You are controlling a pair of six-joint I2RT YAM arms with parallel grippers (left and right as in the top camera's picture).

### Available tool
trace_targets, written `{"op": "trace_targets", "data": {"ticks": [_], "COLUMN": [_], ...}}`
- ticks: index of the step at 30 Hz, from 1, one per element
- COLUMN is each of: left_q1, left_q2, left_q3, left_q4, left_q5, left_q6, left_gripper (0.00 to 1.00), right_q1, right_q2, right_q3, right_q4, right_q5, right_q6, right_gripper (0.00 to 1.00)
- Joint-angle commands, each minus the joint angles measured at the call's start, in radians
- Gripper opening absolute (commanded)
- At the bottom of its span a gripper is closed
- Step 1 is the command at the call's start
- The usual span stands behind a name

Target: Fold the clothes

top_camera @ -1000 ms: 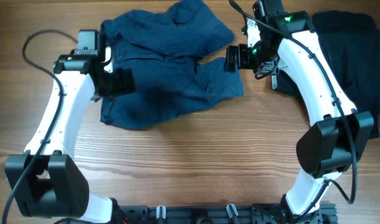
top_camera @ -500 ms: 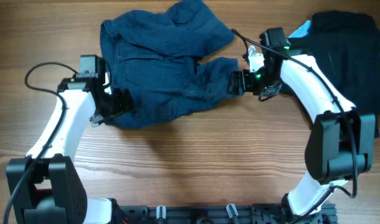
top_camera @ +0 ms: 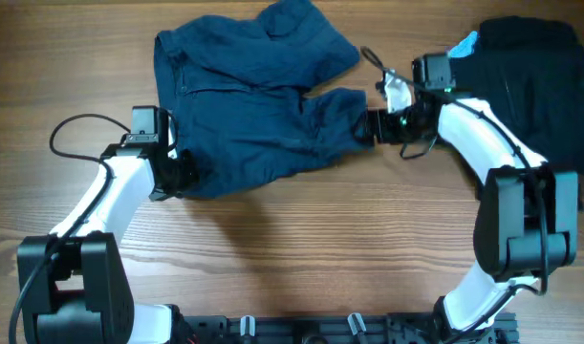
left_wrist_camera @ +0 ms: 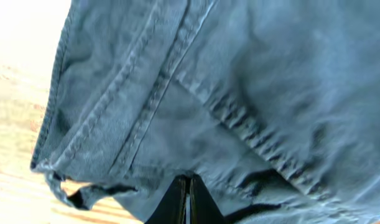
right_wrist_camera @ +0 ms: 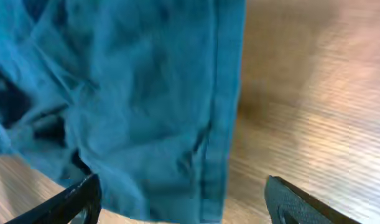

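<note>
Left gripper: mine, snapped from wide open to fully shut in the last half second, pinching what looks like the hem fold at the near-left corner of the shorts.
Right gripper: came down from just above the shorts; jaws wide but starting to narrow, straddling the leg hem, nothing gripped yet.
Shorts: spread rumpled on the table, between my arms.
Meaning: one corner looks secured. I judge the fold can start once my right closes.
</note>
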Motion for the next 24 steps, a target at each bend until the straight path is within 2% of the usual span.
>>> {"op": "trace_targets", "data": {"ticks": [1,3,5,7,9,12,14,22,24], "left_q1": [0.005,0.005,0.005,0.005,0.005,0.005,0.006,0.005,0.005], "left_q2": [-0.003,-0.003,-0.003,-0.003,-0.003,-0.003,-0.003,-0.003,-0.003], "left_q3": [-0.006,-0.006,-0.006,-0.006,-0.006,-0.006,-0.006,-0.006,-0.006], "left_q4": [0.029,0.042,0.049,0.049,0.050,0.054,0.053,0.054,0.054], "left_q5": [0.011,0.011,0.011,0.011,0.011,0.011,0.011,0.007,0.006], "left_q6": [0.001,0.001,0.001,0.001,0.002,0.001,0.002,0.002,0.002], "left_gripper": [0.04,0.04,0.04,0.04,0.04,0.04,0.04,0.04,0.04], "right_q1": [0.002,0.002,0.002,0.002,0.002,0.000,-0.006,-0.017,-0.017], "right_q2": [-0.002,-0.002,-0.002,-0.002,-0.002,-0.007,-0.021,-0.086,-0.086], "right_q3": [-0.054,-0.068,-0.068,-0.068,-0.068,-0.067,-0.050,0.187,0.200], "right_q4": [0.056,0.079,0.097,0.104,0.100,0.071,-0.005,-0.524,-0.577], "right_q5": [-0.068,-0.086,-0.119,-0.134,-0.130,-0.088,-0.034,0.402,0.422], "right_q6": [-0.013,-0.012,-0.011,-0.009,0.022,0.113,0.151,0.339,0.357], "right_gripper": [0.83,0.79,0.63,0.52,0.04,0.04,0.04,0.04,0.13]}}
